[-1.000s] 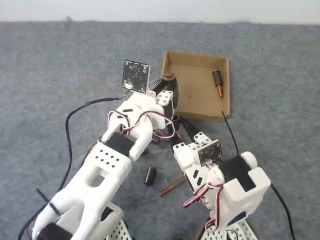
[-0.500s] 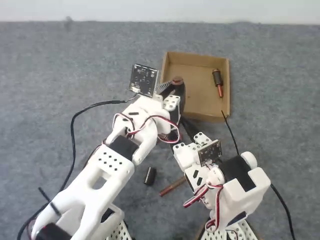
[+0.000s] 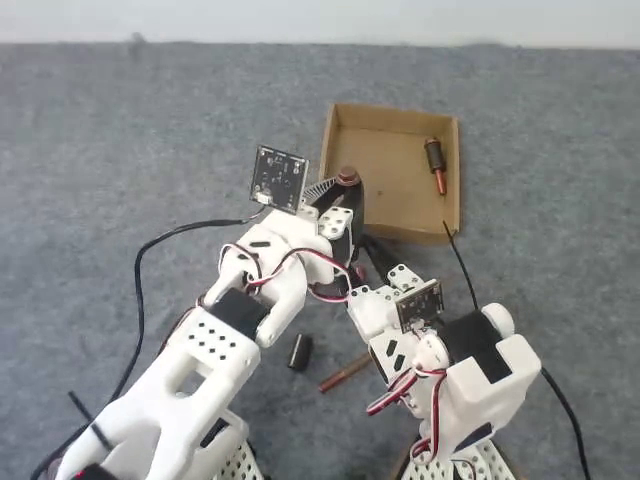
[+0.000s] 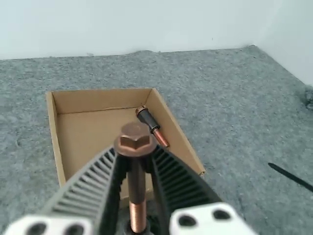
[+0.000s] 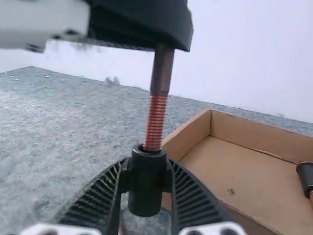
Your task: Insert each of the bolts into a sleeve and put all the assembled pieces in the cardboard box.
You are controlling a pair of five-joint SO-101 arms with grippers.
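- The left gripper is pressed onto a copper-coloured bolt, its ribbed black fingers clamping the shank just under the hexagonal head.
- The bolt stands upright in that grip, head on top and threaded end pointing down.
- The right gripper pinches a short black sleeve between its two ribbed fingers, holding it upright with the open end facing up.
- In the right wrist view the threaded tip of the bolt sits at the sleeve's mouth. It looks just entered, and most of the thread is exposed above the rim.
- Seen from the high view, both grippers meet just beside the near-left corner of the cardboard box, the left one above the right.
- The box lies open on the grey carpet, with low walls and a bare brown floor.
- One assembled piece, a bolt seated in a black sleeve, lies inside the box near its right wall.
- A second black sleeve lies loose on the carpet between the two arms, close to their bases.
- A second loose bolt lies on its side just beside that sleeve, not touching it, partly tucked under the right arm.
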